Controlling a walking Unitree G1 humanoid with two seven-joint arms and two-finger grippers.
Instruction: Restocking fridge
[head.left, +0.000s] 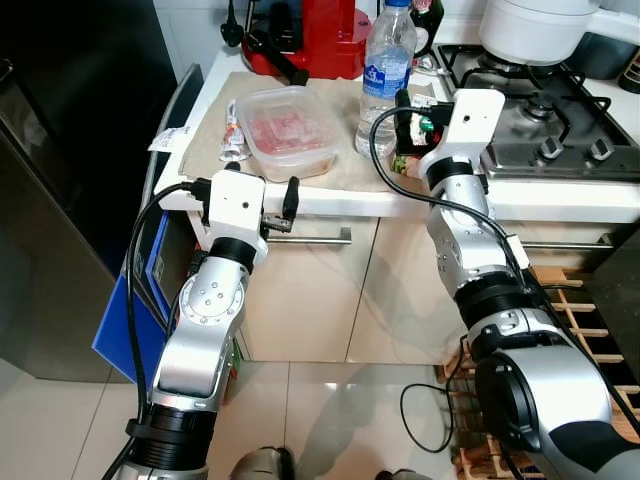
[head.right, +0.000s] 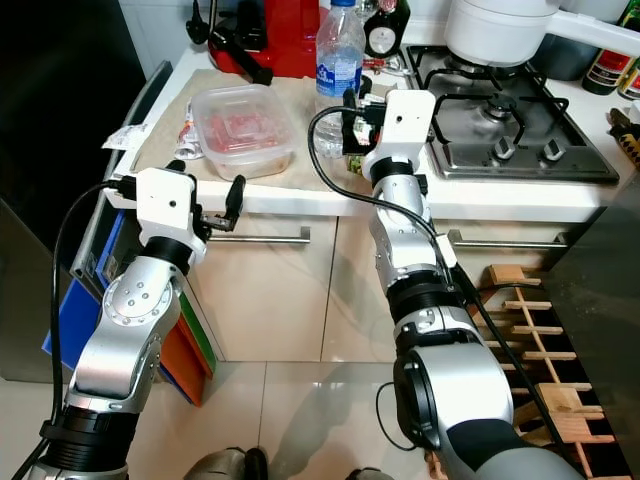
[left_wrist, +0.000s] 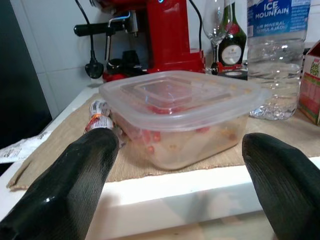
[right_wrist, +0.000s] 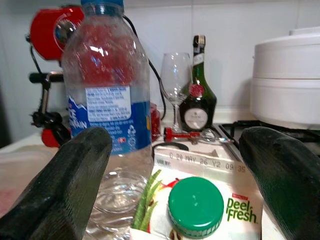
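**Both grippers open at the counter edge**

Your left gripper (left_wrist: 175, 200) stood wide open just before the lidded plastic container (left_wrist: 182, 117) of reddish food. Your right gripper (right_wrist: 172, 200) gaped over a green-capped juice carton (right_wrist: 200, 212). Its wrist view showed the water bottle (right_wrist: 110, 110) beside it.

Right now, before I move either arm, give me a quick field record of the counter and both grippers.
left gripper: open, at the counter edge, facing the plastic container
right gripper: open over the juice carton, apart from it
water bottle: upright beside the carton
container contents: reddish food, lid on
counter: beige mat under the container and bottle
behind: red coffee machine, hob with white pot
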